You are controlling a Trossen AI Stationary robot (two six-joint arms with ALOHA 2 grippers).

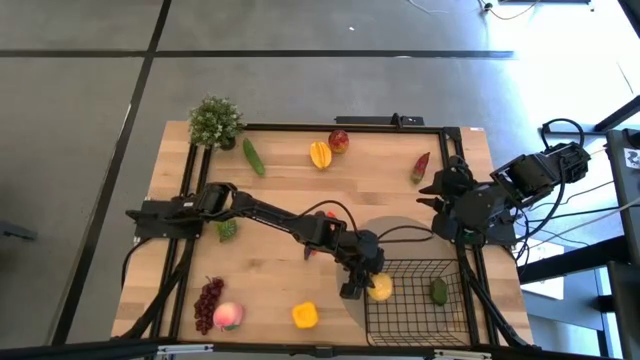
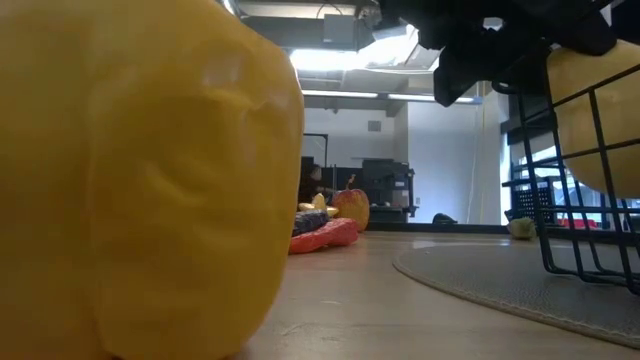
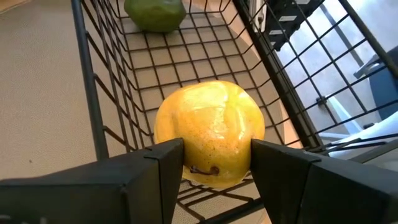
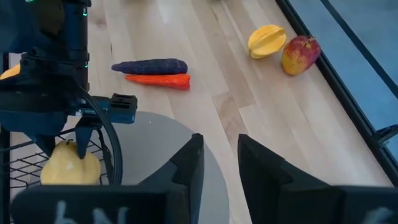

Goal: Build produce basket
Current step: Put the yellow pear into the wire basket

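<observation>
The basket (image 1: 415, 300) sits at the table's near right corner; its wire frame looks stiff and light. The left gripper (image 3: 214, 165) is clamped on the lemon (image 3: 209, 132) just inside its wall. The lemon looks smooth, rounded, slippery: grip across its middle. The right gripper (image 4: 219, 163), fingers slightly apart, waits nearby.

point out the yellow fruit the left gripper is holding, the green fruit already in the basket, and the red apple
yellow fruit (image 3: 208, 132): left wrist view, middle of its skin between the fingers.
green fruit (image 3: 155, 12): left wrist view, its rounded side, on the basket floor.
red apple (image 4: 299, 54): right wrist view, centre of its red side.
</observation>
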